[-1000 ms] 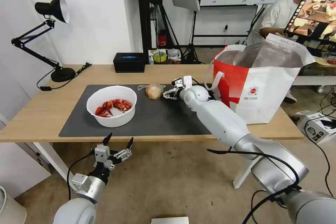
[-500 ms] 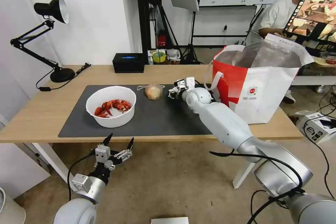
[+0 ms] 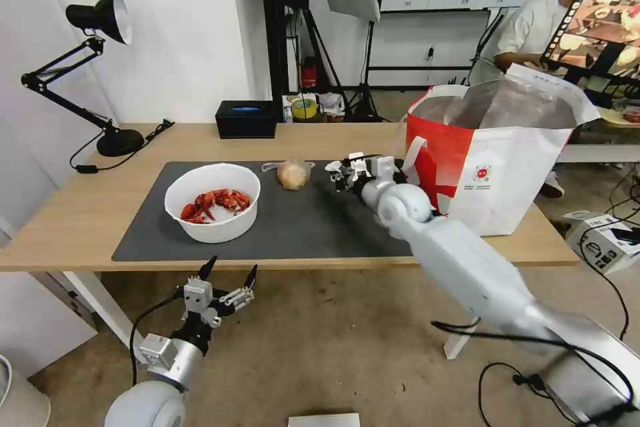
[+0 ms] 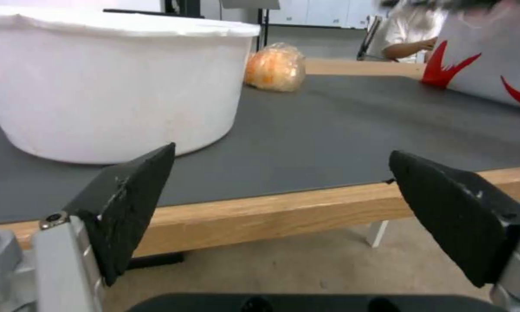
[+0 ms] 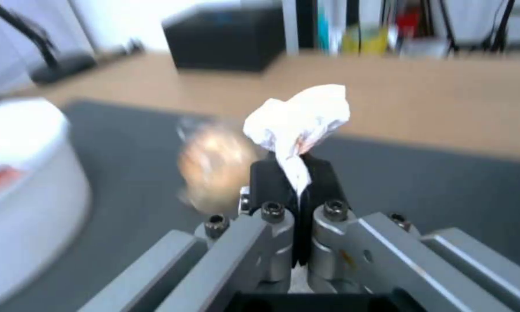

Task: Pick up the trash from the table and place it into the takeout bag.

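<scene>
Tissue (image 5: pixel 299 116) | pinched in clenched right end effector (image 5: pixel 295 180) | left end effector (image 4: pixel 283 216) spread, empty

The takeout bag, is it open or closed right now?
Open: the takeout bag stands upright, mouth spread wide, silver lining showing.

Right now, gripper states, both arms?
Left gripper: open, empty, below the table edge.
Right gripper: shut on the crumpled white tissue, above the mat.
</scene>
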Tool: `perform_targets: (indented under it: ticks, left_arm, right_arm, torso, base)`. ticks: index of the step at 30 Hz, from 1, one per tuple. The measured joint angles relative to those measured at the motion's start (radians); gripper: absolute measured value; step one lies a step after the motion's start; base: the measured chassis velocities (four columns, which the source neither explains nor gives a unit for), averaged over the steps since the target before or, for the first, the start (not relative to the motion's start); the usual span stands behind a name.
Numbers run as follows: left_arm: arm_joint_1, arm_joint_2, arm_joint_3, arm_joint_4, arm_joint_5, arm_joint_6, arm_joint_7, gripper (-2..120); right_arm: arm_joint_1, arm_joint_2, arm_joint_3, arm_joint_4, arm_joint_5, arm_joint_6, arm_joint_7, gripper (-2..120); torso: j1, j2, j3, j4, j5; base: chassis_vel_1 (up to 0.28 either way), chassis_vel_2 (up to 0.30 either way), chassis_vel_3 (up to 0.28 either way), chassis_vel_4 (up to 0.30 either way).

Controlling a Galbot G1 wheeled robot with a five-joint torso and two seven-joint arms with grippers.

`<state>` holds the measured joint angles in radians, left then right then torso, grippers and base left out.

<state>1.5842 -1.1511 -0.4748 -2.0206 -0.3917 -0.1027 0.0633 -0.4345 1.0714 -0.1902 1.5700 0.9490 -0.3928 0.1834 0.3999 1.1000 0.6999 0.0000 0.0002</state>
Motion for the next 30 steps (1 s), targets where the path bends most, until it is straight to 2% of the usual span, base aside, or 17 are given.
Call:
perform_targets:
  ticks: [2, 5, 6, 8, 14, 22, 24, 30]
  left_arm:
    - [0.000, 0.000, 0.001, -0.001, 0.000, 0.000, 0.000, 100]
    - [0.000, 0.002, 0.006, -0.003, 0.003, 0.000, -0.001, 100]
    - [0.000, 0.002, 0.006, -0.003, 0.003, 0.000, -0.001, 100]
    - [0.002, 0.000, 0.008, -0.004, 0.005, 0.000, -0.001, 100]
    - [0.007, -0.004, 0.014, -0.005, 0.013, 0.000, -0.001, 100]
    - [0.005, -0.008, 0.028, -0.009, 0.016, 0.001, -0.001, 100]
    - [0.009, -0.011, 0.033, -0.015, 0.015, 0.004, -0.001, 100]
    - [0.016, -0.009, 0.040, -0.019, 0.016, 0.005, 0.001, 100]
  right_arm:
    - [-0.008, -0.009, 0.010, 0.020, 0.000, 0.004, 0.004, 0]
    - [-0.065, -0.074, 0.092, 0.166, -0.039, 0.078, 0.018, 0]
    - [-0.065, -0.074, 0.092, 0.166, -0.039, 0.078, 0.018, 0]
    - [-0.100, -0.111, 0.153, 0.246, -0.049, 0.120, 0.042, 0]
    - [-0.114, -0.182, 0.269, 0.326, -0.038, 0.149, 0.099, 0]
    - [-0.064, -0.255, 0.348, 0.308, 0.025, 0.129, 0.123, 0]
    - [-0.039, -0.291, 0.353, 0.280, 0.051, 0.097, 0.185, 0]
    - [-0.011, -0.335, 0.348, 0.221, 0.112, 0.023, 0.273, 0]
  torso:
    - [0.000, 0.000, 0.000, 0.0000, 0.0001]
    - [0.000, 0.000, 0.000, -0.0001, 0.0000]
    - [0.000, 0.000, 0.000, -0.0001, 0.0000]
    - [0.000, 0.000, 0.000, -0.0001, 0.0001]
    - [0.000, 0.000, 0.000, -0.0001, 0.0000]
    - [0.000, 0.000, 0.000, -0.0001, -0.0001]
    - [0.000, 0.000, 0.000, -0.0001, 0.0000]
    - [0.000, 0.000, 0.000, 0.0000, 0.0000]
  base:
    - [0.000, 0.000, 0.000, 0.000]
    - [0.000, 0.000, 0.000, 0.000]
    - [0.000, 0.000, 0.000, 0.000]
    - [0.000, 0.000, 0.000, 0.000]
    - [0.000, 0.000, 0.000, 0.000]
    - [0.000, 0.000, 0.000, 0.000]
    - [0.000, 0.000, 0.000, 0.000]
    - [0.000, 0.000, 0.000, 0.000]
